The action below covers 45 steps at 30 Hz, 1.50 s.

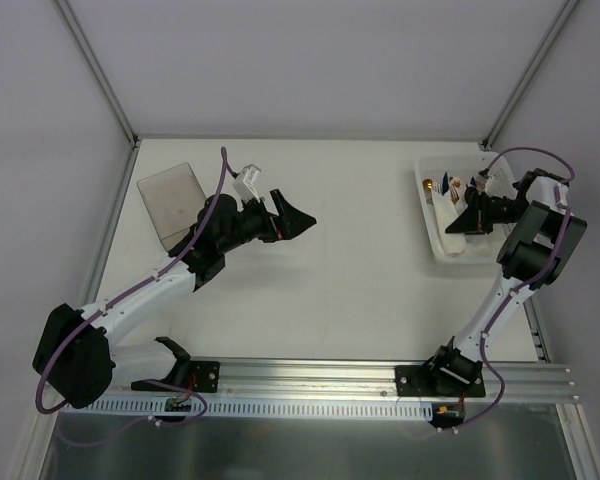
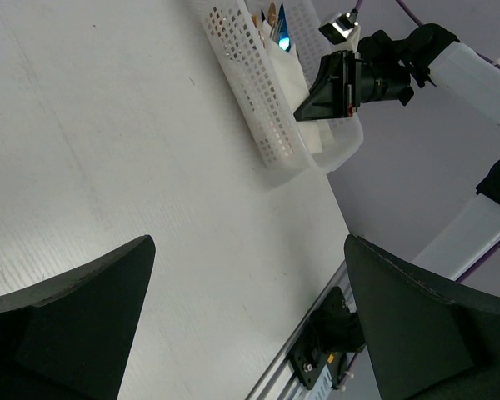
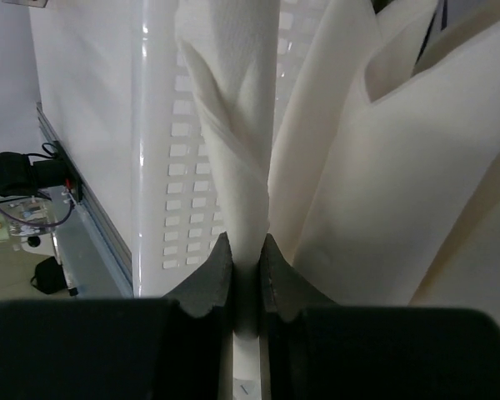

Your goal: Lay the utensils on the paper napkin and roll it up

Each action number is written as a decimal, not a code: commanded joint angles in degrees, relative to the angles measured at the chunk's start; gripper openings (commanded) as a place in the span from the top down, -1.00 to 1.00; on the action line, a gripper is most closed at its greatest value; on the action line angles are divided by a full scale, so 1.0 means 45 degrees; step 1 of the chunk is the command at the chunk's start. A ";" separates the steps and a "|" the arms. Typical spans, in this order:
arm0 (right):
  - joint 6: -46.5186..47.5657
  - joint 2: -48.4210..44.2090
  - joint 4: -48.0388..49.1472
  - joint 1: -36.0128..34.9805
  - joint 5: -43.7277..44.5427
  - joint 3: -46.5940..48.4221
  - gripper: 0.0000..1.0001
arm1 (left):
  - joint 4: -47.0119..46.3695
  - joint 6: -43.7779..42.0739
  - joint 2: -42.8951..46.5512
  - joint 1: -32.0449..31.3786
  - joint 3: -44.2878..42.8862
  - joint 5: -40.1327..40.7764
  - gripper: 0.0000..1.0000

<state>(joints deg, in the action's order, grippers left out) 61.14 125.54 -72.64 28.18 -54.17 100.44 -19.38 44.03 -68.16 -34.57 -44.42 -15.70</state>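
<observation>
The table (image 1: pixel 350 270) is plain white, and the basket (image 2: pixel 258 100) is white too, its wall patterned with a grid of small holes. A bright blue handle (image 2: pixel 282 36) shows inside it. The left gripper (image 1: pixel 300 222) and right gripper (image 1: pixel 458 224) are black, the cables (image 1: pixel 42 385) purple, the napkin (image 3: pixel 233 108) white and the tray (image 1: pixel 172 205) a smoky translucent grey.

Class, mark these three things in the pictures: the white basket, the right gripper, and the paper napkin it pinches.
white basket (image 2: pixel 258 100): left wrist view, perforated side wall.
right gripper (image 3: pixel 245 254): right wrist view, between its fingertips.
paper napkin (image 3: pixel 229 108): right wrist view, twisted part above the gripper.
</observation>
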 commanded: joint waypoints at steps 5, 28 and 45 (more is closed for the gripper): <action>-0.1711 -0.0397 -0.2434 -0.0228 0.0747 -0.0641 1.00 | -0.0499 0.0157 0.0010 -0.0112 0.0028 0.0365 -0.97; -0.3119 -0.0924 -0.1455 -0.0912 -0.0228 0.0042 1.00 | -0.0518 0.0157 -0.0127 -0.0111 -0.0089 0.0287 -0.98; -0.3216 -0.1490 -0.0011 -0.0814 0.1393 -0.2086 1.00 | -0.0440 0.0176 -0.0126 -0.0092 -0.0069 0.0326 -0.97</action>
<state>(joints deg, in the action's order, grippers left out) 47.79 122.69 -72.14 24.88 -49.47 91.59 -19.38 44.27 -68.64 -34.57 -44.40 -14.59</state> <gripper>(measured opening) 0.109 0.987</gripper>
